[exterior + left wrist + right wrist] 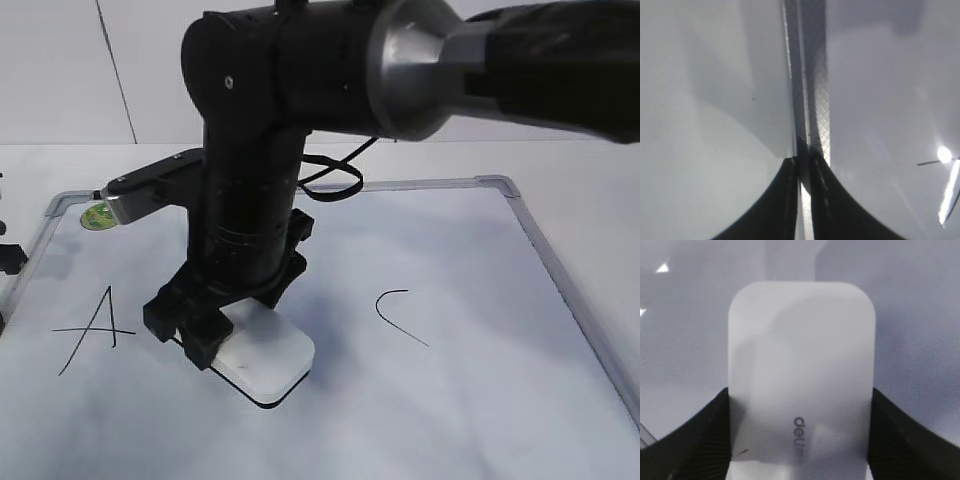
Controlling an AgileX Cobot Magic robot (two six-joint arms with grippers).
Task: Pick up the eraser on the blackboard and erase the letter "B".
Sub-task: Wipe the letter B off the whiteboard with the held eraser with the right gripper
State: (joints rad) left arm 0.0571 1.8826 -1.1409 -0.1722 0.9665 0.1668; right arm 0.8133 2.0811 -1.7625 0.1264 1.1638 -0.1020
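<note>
While the right arm reaches across the middle of the exterior view, its gripper [205,335] sits low over the whiteboard [450,420] with the eraser [268,362] between the two black jaws. The right wrist view confirms it: the white eraser [801,375] fills the centre, its long sides touching the jaws at lower left and lower right — pinched on both sides, grey "deli" lettering near the bottom edge. In the exterior view the eraser is held above the board, dark felt edge showing underneath, approx. midway between the handwritten "A" [92,327] on the left and the "C" [398,313] on the right. No "B" stroke can be made out; the spot where it would sit is covered by the gripper & eraser. A green round sticker [97,215] sits in the board's far-left corner, just inside the grey frame. The board lies on a white bench [580,165].

Left gripper [805,165]: the left wrist view looks straight down at the board's metal frame edge [812,75], with the two dark jaws pressed nearly together — only a thin sliver between them, the frame edge held in it. A short black pen mark [929,162] shows at the right of that view.
</note>
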